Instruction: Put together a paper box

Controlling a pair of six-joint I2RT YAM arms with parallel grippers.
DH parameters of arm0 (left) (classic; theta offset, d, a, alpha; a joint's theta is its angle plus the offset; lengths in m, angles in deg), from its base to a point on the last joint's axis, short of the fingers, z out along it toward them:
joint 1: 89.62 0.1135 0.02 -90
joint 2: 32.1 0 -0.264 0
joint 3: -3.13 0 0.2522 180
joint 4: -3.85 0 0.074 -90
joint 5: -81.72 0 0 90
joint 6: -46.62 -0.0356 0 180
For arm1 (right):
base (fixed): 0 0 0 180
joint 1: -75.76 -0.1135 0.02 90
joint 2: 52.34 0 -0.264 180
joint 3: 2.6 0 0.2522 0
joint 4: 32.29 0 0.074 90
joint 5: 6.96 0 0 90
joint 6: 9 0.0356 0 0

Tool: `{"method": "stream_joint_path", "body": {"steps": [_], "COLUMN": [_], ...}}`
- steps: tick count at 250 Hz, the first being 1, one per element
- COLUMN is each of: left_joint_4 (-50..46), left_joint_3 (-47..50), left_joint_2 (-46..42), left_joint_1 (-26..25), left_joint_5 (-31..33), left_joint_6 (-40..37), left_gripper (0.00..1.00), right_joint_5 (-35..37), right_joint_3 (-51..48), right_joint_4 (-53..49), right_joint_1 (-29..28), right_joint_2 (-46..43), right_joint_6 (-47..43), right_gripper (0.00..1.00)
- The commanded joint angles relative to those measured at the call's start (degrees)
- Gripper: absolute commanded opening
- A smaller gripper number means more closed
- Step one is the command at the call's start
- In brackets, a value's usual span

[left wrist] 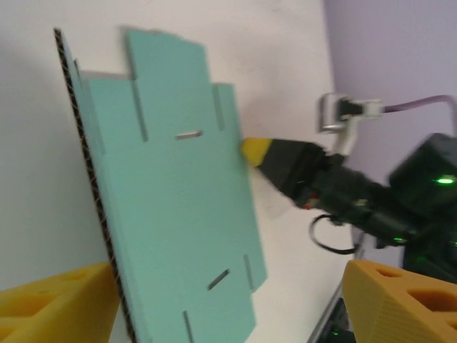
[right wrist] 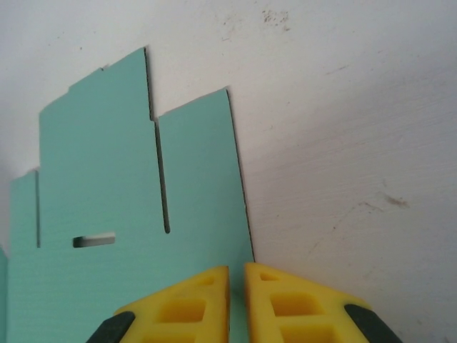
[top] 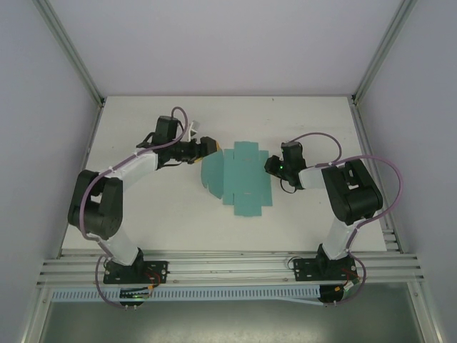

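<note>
The paper box is a teal die-cut sheet with flaps and slots, its left panel folded up, lying mid-table. My left gripper is at its far left corner, open, its yellow fingers wide apart. In the left wrist view the sheet stands between them with its corrugated edge close to the left finger. My right gripper is shut, its yellow tips down on the sheet just inside its right edge. Across the sheet, the left wrist view also catches the right gripper's tip.
The white table has bare room in front of and behind the sheet. Aluminium frame posts and grey walls close in the sides. A rail runs along the near edge, by the arm bases.
</note>
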Motion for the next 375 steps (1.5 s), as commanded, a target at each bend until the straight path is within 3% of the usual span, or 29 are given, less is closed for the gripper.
{"method": "stream_joint_path", "body": {"steps": [1,82,149,194,228,261,296,322,375], "left_joint_4": [-6.98,-10.25,-6.63,-3.49,0.80,6.64,16.55,22.77,30.37], "left_joint_3": [-0.83,-2.27,-3.14,-2.87,-1.79,0.32,3.79,5.88,8.41], "left_joint_2": [2.95,3.17,1.41,-3.89,-9.29,-14.72,-19.23,-21.10,-24.08], "left_joint_1": [-0.35,-0.35,-0.35,-0.26,-0.10,1.09,3.56,4.86,5.67], "left_joint_5": [2.51,7.53,5.60,6.44,6.39,1.74,-5.78,-10.40,-15.61], "left_joint_6": [-2.79,-5.93,-7.33,-9.24,-9.48,-8.51,-3.75,-0.16,4.89], "left_gripper": [0.79,0.54,0.00,0.00,0.00,0.00,0.00,0.00,0.00], "right_joint_5": [-5.18,-3.81,-1.91,2.83,4.72,2.62,-11.90,-25.79,-38.38], "right_joint_3": [-2.94,-1.61,1.29,4.46,5.95,5.75,2.14,0.15,1.35], "right_joint_4": [-8.95,-11.75,-16.02,-22.53,-26.42,-26.56,-19.86,-13.56,-6.24], "right_joint_1": [-1.65,-1.63,-1.65,-1.56,-1.26,0.17,8.18,13.37,14.22], "right_joint_2": [6.73,6.83,2.06,-6.05,-14.23,-23.64,-33.16,-36.19,-34.53], "right_joint_6": [1.88,1.33,-0.73,-4.19,-7.50,-11.48,-10.13,-9.20,-7.22], "right_gripper": [0.14,0.14,0.21,0.30,0.49,0.71,0.86,0.87,0.86]}}
